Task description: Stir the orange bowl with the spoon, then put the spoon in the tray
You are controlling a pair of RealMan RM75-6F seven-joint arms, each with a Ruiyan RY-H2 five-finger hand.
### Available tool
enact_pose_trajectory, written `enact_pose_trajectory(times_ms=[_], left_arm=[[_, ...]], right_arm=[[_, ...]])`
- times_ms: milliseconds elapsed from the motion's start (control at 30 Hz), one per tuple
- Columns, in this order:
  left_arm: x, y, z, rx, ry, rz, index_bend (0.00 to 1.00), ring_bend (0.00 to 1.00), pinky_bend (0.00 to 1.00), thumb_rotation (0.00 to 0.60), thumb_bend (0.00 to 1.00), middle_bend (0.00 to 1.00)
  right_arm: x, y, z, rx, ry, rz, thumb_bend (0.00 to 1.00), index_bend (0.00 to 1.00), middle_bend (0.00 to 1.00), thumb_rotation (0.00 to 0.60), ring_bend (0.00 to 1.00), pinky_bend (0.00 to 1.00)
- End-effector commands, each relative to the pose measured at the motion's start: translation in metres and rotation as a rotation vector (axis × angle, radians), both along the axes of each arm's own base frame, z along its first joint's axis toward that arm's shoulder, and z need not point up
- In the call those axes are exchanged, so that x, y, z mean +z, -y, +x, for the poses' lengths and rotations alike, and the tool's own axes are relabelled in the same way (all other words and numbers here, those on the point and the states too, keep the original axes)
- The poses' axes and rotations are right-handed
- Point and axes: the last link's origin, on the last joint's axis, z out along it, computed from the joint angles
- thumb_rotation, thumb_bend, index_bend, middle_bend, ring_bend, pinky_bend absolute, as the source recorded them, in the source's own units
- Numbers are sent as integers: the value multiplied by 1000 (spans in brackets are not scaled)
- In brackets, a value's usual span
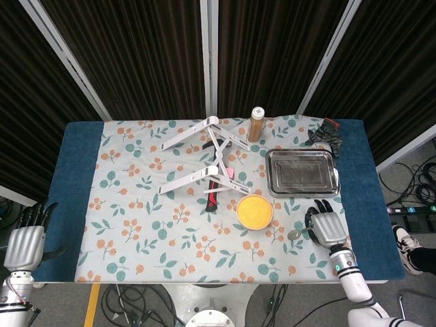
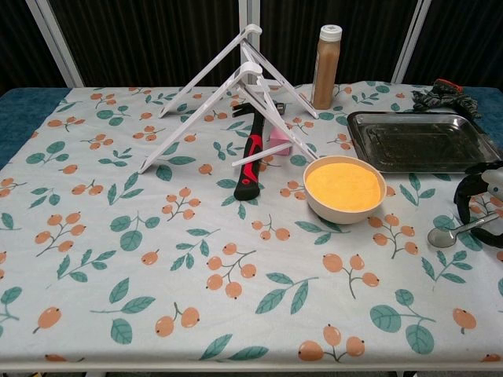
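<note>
The orange bowl [image 1: 254, 211] [image 2: 344, 186], filled with orange powder, stands right of the table's centre. Just right of it the metal spoon [image 1: 294, 234] [image 2: 442, 236] lies slanted, its bowl end toward the table's front and its handle running up into my right hand [image 1: 325, 227] [image 2: 481, 212]. That hand's fingers arch over the handle with the thumb below it, pinching it. The steel tray [image 1: 270, 174] [image 2: 357, 129] sits behind the hand and holds nothing. My left hand [image 1: 24, 245] hangs off the table's left front corner with fingers apart, holding nothing.
A red-and-black hammer [image 1: 211, 194] [image 2: 250, 165] and a white folding stand [image 1: 194, 177] [image 2: 204, 118] lie left of and behind the bowl. A brown bottle [image 1: 256, 124] [image 2: 327, 67] stands at the back, and a dark bundle [image 1: 323, 133] [image 2: 444, 94] lies behind the tray.
</note>
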Motion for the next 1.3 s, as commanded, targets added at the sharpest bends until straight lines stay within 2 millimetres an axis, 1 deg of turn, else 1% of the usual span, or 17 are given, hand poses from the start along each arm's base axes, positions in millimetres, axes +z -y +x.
enact_pose_trajectory(times_ms=[33,133,200,267,333,400,433,567,667,767,900,967,1033,1100,1200,1300], left_arm=[[1,0,0,-2,0,4,162,45,86,600,68,75],[2,1,1,-4,1,2,162,45,86,600,69,75],[2,1,1,-7,3,2,162,45,86,600,68,75],[2,1,2,-10,4,3,162,45,86,600,68,75],[3,1,2,-12,6,5,162,45,86,600,68,75],[3,1,2,-12,6,7,162,45,86,600,68,76],[3,2,2,-11,6,7,162,45,86,600,68,76],[4,3,-1,-3,4,8,162,45,86,600,67,76],[5,4,-2,3,5,10,162,45,86,600,68,75],[5,5,-4,9,4,10,162,45,86,600,68,76],[5,4,-6,13,6,9,162,45,86,600,68,76],[4,4,-6,12,9,8,162,45,86,600,68,76],[4,5,-6,12,11,9,162,45,86,600,68,75],[4,5,-7,15,13,12,162,45,86,600,67,76],[4,5,-8,16,12,13,162,45,86,600,68,75],[5,5,-9,13,11,17,162,45,86,600,67,76]], right_arm=[[16,-2,6,30,-7,-28,353,592,301,600,86,86],[32,0,18,56,15,-40,352,592,302,600,86,86],[41,5,30,81,28,-39,353,592,302,600,86,86],[47,15,44,106,39,-33,355,592,302,600,86,86],[48,25,56,126,42,-24,357,592,301,600,87,86],[44,38,72,148,39,-6,357,593,298,600,87,86],[39,45,80,157,37,6,357,594,296,600,87,86],[20,64,105,176,25,48,357,598,292,600,86,86],[5,72,117,187,7,81,358,595,290,600,87,86],[-9,76,126,201,-18,107,357,592,286,600,86,86],[-20,80,135,214,-48,113,357,570,281,600,84,86],[-24,81,137,214,-60,118,356,542,277,600,81,85],[-27,80,138,214,-71,129,351,488,268,600,73,81],[-27,77,139,219,-87,140,330,382,249,600,55,69],[-24,74,141,226,-100,143,296,274,232,600,44,54],[-16,70,144,234,-104,135,250,216,220,600,38,46]])
